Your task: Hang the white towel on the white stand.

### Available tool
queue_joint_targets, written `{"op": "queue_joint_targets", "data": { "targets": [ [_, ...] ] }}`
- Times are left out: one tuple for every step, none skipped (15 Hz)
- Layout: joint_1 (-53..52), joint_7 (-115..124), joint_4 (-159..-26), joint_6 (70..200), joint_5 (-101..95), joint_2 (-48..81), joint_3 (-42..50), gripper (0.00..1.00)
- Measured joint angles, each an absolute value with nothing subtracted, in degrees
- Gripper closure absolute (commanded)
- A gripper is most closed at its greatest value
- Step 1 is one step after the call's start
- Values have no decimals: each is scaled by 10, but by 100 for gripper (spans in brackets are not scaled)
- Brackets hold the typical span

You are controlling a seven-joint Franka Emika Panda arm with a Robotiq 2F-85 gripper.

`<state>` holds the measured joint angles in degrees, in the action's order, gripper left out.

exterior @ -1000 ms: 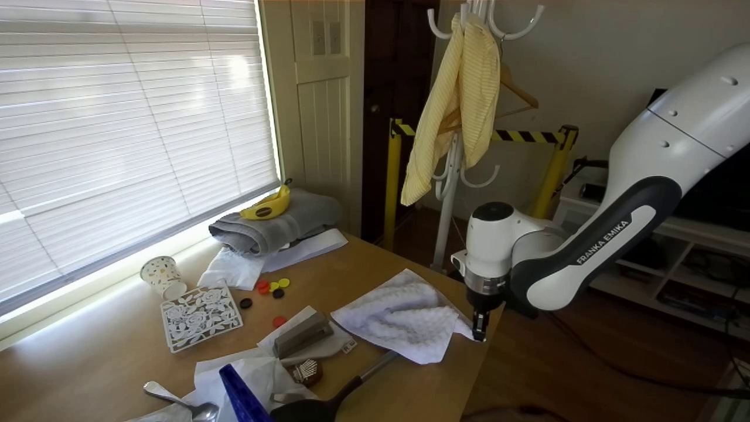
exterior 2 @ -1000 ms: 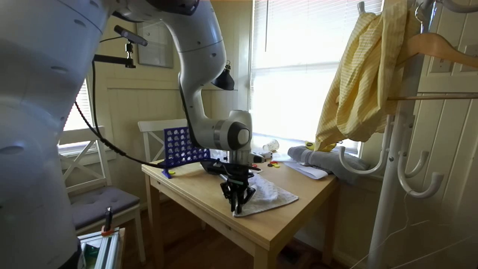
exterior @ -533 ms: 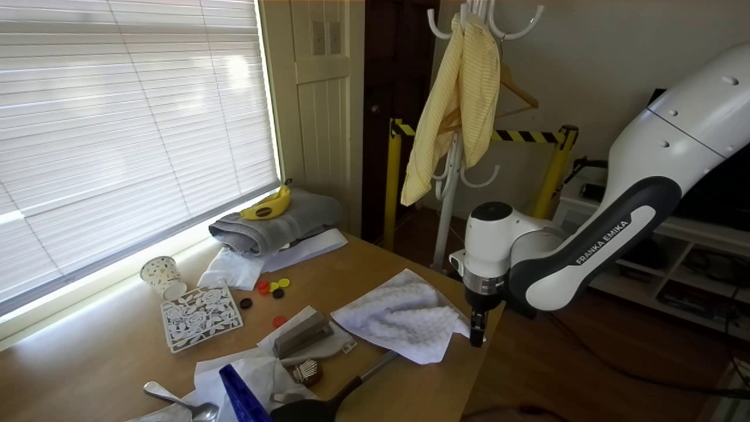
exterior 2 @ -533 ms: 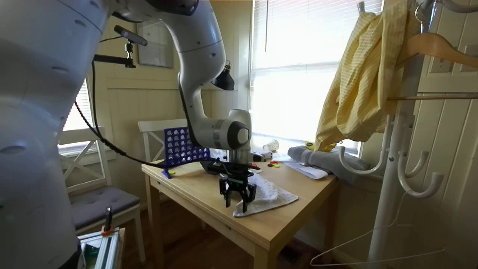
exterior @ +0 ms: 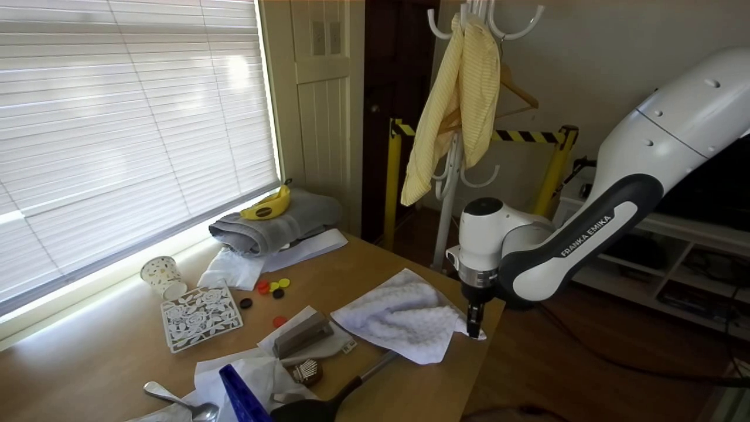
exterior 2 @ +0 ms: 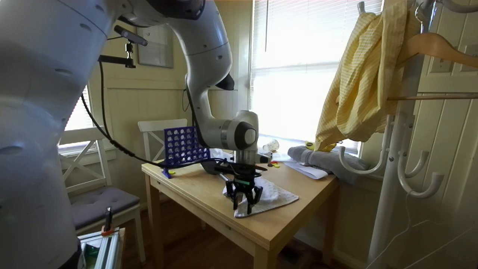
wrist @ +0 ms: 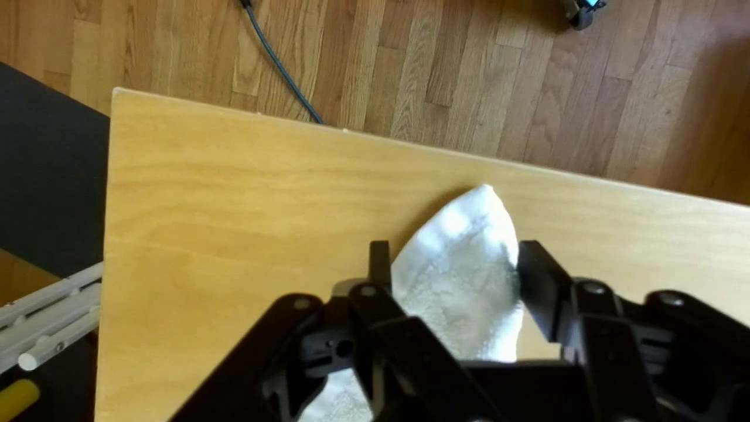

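End effector (wrist: 457, 262): one, black, pointed down over the desk (exterior: 422, 387). Fingers (wrist: 539, 284) spread well apart, nothing gripped. Between them in the wrist view: a corner of the white towel (exterior: 395, 316). Contact with either finger: cannot be told.

White towel: one, textured, rumpled, lying on the desk, that corner pointing to the desk's edge. Not yet lifted.

Step in hand (judged): lining up the grasp on the corner.

Next move (judged): settle low enough for both fingers to flank the fabric, close firmly, lift clear, then carry across. Too slight a bite on the tip may slip.

Black utensil (exterior: 347, 391): one, metal shaft reaching the towel; whether it passes beneath, unclear.

Grey towel (exterior: 293, 225): one, folded, yellow banana-shaped item (exterior: 266, 206) on top.

White stand (exterior 2: 386, 201): one, beyond the desk, well apart from the end effector. Carries yellow striped cloth (exterior 2: 358, 93) and wooden hanger (exterior 2: 437, 48). Lower hooks (exterior 2: 435, 183) upturned; a likely place to hang.
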<state>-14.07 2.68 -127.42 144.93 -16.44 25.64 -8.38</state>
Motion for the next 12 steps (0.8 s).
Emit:
{"op": "queue_joint_targets", "data": {
  "targets": [
    [-140,26,-1270,1445,-164,259,-83,80],
    [-140,25,-1266,1440,-164,262,-83,86],
    [-140,24,-1262,1435,-164,265,-83,94],
    [-140,24,-1259,1431,-164,266,-83,98],
    [-140,24,-1256,1427,-164,267,-83,100],
    [-140,24,-1254,1424,-164,268,-83,100],
    [-140,24,-1252,1420,-164,269,-83,100],
    [-140,24,-1250,1415,-164,270,-83,98],
    [-140,23,-1248,1409,-164,270,-83,98],
    [-140,21,-1246,1400,-164,270,-83,98],
    [-141,16,-1243,1391,-164,270,-83,98],
    [-141,10,-1239,1385,-164,269,-83,98]
  ]
}}
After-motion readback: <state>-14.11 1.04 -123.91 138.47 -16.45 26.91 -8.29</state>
